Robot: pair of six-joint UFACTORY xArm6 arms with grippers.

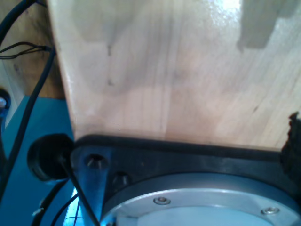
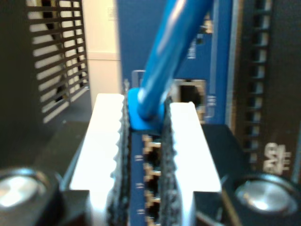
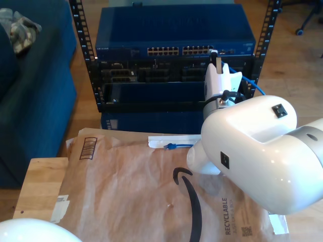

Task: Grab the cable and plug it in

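So, going L to R in the exterior view: loose plug (image 3: 170, 146) lies on the brown paper (image 3: 126, 191), the cable (image 3: 255, 86) runs off to the switch (image 3: 174, 30). My second gripper (image 2: 146, 123) is clamped on the other plug (image 2: 141, 113), pointing straight at the port row (image 2: 150, 179), close. Exact port hidden behind the pads. My first gripper: open, wood tabletop (image 1: 178, 70) ahead of it.

Blue network switch (image 3: 174, 30) in black rack (image 3: 96, 75), brown paper (image 3: 151, 196) (creased), wooden table (image 3: 40, 186)
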